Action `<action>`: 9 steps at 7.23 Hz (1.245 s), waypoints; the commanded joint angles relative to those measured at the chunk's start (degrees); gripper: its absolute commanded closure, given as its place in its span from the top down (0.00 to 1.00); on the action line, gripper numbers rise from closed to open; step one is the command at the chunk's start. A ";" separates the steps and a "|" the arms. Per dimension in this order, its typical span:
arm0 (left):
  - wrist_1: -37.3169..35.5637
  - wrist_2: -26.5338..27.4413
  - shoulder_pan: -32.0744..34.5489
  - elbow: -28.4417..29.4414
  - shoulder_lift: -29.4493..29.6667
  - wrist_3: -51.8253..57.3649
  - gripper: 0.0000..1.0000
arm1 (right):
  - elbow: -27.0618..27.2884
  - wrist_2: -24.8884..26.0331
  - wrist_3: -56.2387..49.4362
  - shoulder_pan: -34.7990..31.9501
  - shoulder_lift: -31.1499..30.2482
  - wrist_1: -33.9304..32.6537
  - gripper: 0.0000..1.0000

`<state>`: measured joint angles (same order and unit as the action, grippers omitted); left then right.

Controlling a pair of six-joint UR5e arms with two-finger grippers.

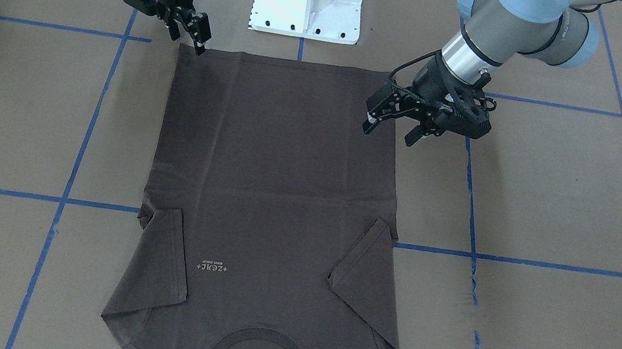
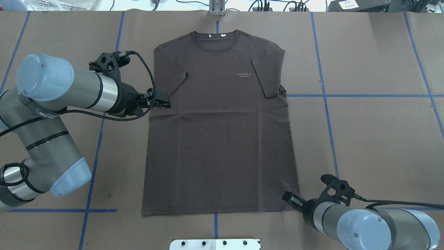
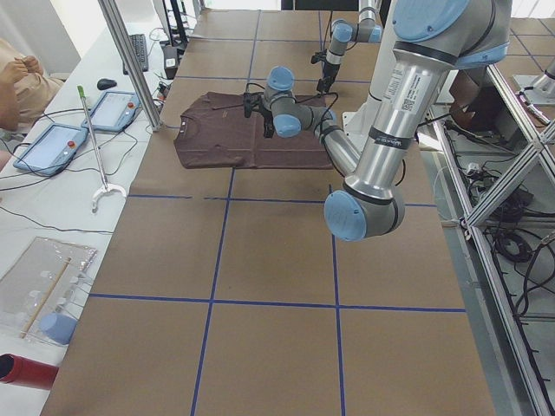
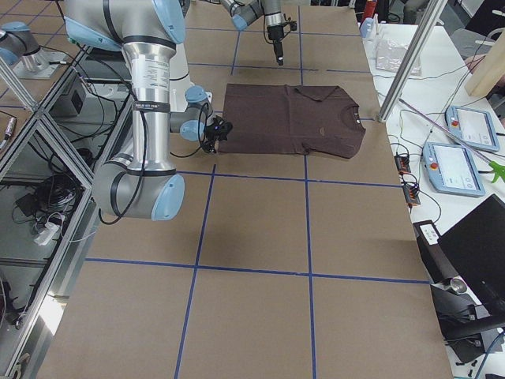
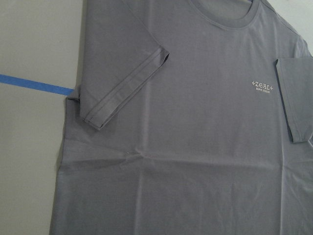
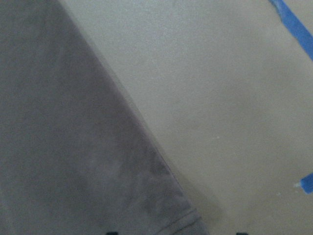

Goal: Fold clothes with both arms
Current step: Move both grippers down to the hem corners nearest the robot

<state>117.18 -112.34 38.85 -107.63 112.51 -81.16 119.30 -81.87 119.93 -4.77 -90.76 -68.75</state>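
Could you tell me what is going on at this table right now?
A dark brown T-shirt lies flat, mid-fold, with both sleeves already turned in. The right claw is open at one hem corner. The left claw hangs open over the opposite side edge. Neither grips the cloth yet.

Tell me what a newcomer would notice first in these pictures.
First, the dark brown T-shirt lying flat in the middle of the brown table, chest up, both sleeves folded inward. Next, the two arms flanking it: the left gripper is open over one side edge of the shirt, and the right gripper is open at a hem corner.
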 commanded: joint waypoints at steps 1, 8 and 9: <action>-0.02 0.02 0.00 0.23 -0.01 -0.05 1.00 | -0.03 0.13 0.13 0.02 -0.03 -0.85 0.51; -2.21 10.05 -11.02 -11.50 -12.61 -10.21 0.99 | 6.03 -0.22 0.65 -0.24 0.05 -2.26 0.00; -3.61 16.47 -16.73 -11.89 -14.58 -14.25 0.98 | 6.29 -0.31 0.65 -0.33 -0.03 -2.26 0.00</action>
<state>114.94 -103.48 28.99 -117.18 101.92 -90.76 124.96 -82.04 120.58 -4.96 -90.70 -70.99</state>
